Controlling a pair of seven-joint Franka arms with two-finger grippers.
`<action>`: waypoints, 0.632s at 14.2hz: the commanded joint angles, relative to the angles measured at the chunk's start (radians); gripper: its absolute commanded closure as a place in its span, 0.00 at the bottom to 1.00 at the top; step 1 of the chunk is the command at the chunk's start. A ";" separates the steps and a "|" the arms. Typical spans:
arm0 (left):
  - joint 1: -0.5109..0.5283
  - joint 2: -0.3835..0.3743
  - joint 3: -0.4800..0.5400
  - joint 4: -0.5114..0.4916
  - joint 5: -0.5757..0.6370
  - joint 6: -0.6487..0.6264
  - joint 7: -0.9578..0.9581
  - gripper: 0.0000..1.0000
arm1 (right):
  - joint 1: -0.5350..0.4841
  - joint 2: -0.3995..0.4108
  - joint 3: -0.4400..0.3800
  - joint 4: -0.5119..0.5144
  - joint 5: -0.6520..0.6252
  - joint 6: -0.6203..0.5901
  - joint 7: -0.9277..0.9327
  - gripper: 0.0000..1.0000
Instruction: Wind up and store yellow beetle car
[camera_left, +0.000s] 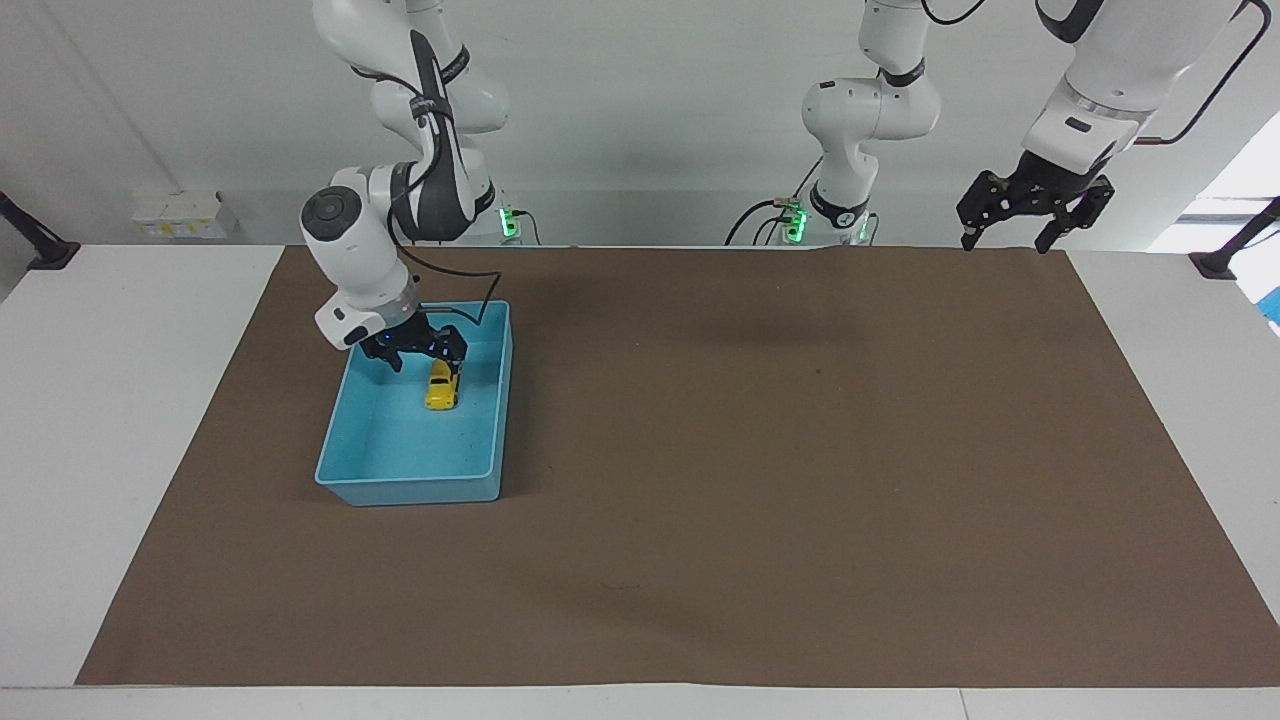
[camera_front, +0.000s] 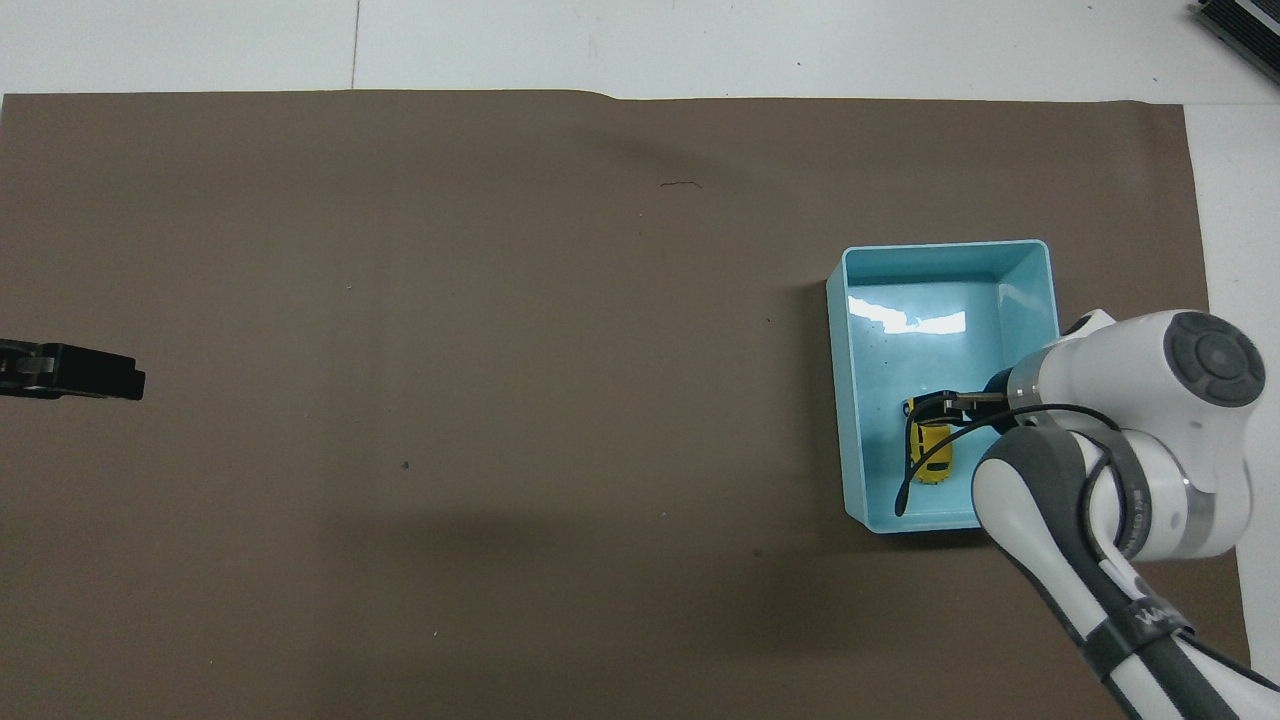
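The yellow beetle car (camera_left: 440, 388) (camera_front: 932, 455) lies on the floor of the light-blue bin (camera_left: 405, 492) (camera_front: 940, 250), in the half nearer to the robots. My right gripper (camera_left: 425, 355) (camera_front: 945, 400) hangs open just above the car, over that same part of the bin. Nothing sits between its fingers, and one finger stands close over the car's end farther from the robots. In the overhead view the right arm hides most of that gripper. My left gripper (camera_left: 1005, 240) (camera_front: 70, 370) waits open and raised over the left arm's end of the table.
A brown mat (camera_left: 760, 480) (camera_front: 500, 350) covers most of the white table (camera_left: 110, 400), and the bin stands on it toward the right arm's end. A small white box (camera_left: 178, 214) sits by the wall near the right arm's end.
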 joint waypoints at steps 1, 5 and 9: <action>0.020 -0.002 -0.011 0.005 -0.009 -0.013 0.009 0.00 | -0.052 -0.001 0.001 0.118 -0.001 -0.105 -0.053 0.00; 0.019 -0.002 -0.011 0.005 -0.009 -0.013 0.009 0.00 | -0.070 -0.003 -0.011 0.288 -0.039 -0.242 -0.039 0.00; 0.020 -0.002 -0.011 0.005 -0.009 -0.015 0.009 0.00 | -0.077 -0.021 -0.008 0.387 -0.085 -0.355 0.060 0.00</action>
